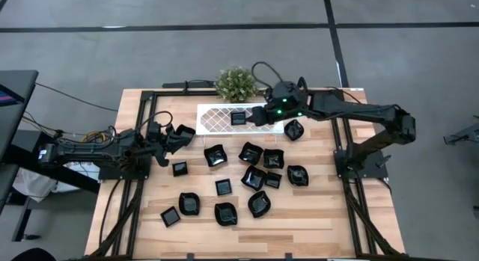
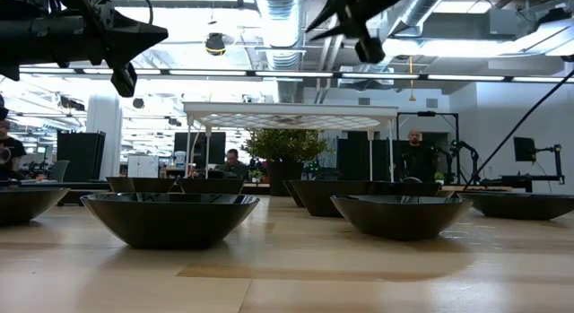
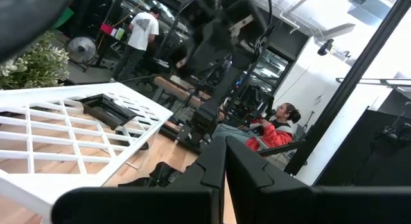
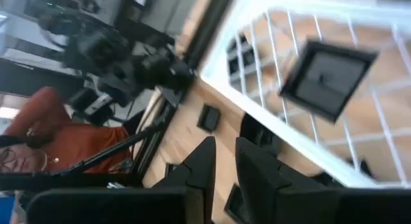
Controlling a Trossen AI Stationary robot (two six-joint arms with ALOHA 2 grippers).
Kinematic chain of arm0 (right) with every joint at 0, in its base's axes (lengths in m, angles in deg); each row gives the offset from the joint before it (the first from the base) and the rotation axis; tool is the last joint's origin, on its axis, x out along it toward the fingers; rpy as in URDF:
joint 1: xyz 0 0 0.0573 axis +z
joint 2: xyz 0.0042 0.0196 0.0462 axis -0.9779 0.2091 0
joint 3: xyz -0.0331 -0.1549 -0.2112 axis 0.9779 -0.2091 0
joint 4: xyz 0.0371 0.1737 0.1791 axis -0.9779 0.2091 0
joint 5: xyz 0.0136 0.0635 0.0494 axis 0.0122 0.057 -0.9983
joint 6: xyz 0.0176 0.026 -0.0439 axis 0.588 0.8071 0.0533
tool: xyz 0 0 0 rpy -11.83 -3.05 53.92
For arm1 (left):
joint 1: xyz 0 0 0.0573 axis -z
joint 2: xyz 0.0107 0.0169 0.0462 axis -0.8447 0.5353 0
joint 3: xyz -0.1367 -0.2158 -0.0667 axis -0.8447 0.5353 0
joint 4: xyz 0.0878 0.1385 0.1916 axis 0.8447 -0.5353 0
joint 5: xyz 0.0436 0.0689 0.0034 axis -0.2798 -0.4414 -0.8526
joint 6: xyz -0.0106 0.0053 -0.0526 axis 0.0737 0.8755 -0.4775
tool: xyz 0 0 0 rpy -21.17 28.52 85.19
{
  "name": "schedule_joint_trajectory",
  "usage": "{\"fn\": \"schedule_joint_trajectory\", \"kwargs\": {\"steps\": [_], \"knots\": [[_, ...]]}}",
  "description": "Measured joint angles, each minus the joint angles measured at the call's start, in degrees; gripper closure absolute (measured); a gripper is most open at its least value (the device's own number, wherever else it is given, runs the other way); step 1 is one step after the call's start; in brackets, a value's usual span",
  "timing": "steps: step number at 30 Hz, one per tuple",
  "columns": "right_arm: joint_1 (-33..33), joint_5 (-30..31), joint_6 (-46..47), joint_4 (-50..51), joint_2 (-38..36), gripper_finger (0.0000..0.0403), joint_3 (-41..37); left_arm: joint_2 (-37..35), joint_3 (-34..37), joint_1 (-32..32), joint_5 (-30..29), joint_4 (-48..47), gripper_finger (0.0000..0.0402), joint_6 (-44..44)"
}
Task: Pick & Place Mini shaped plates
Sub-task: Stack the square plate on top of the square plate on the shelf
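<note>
Several small glossy black plates (image 1: 251, 152) lie spread over the wooden table; in the low view they stand as dark bowls (image 2: 170, 214). One square plate (image 1: 238, 117) lies flat on the white lattice tray (image 1: 217, 115) and also shows in the right wrist view (image 4: 327, 76) and the left wrist view (image 3: 106, 110). My right gripper (image 1: 260, 115) hovers just right of that plate over the tray; its fingers (image 4: 223, 161) stand a narrow gap apart and hold nothing. My left gripper (image 1: 179, 135) is raised left of the tray, shut and empty (image 3: 225, 169).
A small green potted plant (image 1: 236, 83) stands behind the tray at the far edge. The tray stands on thin legs (image 2: 287, 111). A black frame rail (image 1: 146, 134) runs along each side of the table. People show in the room beyond (image 3: 273, 124).
</note>
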Motion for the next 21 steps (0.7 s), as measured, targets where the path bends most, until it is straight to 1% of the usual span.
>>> {"fn": "schedule_joint_trajectory", "kwargs": {"steps": [4,8,15,21], "knots": [[1.91,2.85,-5.43,0.55,-3.26,0.0347,0.00,0.00,0.00,-0.01,0.00,0.04,0.0389,0.00],[4.93,9.22,-10.29,3.70,-7.10,0.0347,0.00,-0.01,0.00,-0.02,0.00,0.11,0.0389,0.00],[10.28,22.36,-11.75,13.82,-12.66,0.0347,0.00,0.00,0.00,-0.02,0.00,0.27,0.0389,0.00],[15.96,30.86,-11.71,19.15,-15.51,0.0347,0.00,0.00,0.00,-0.02,0.00,0.60,0.0389,0.00]]}}
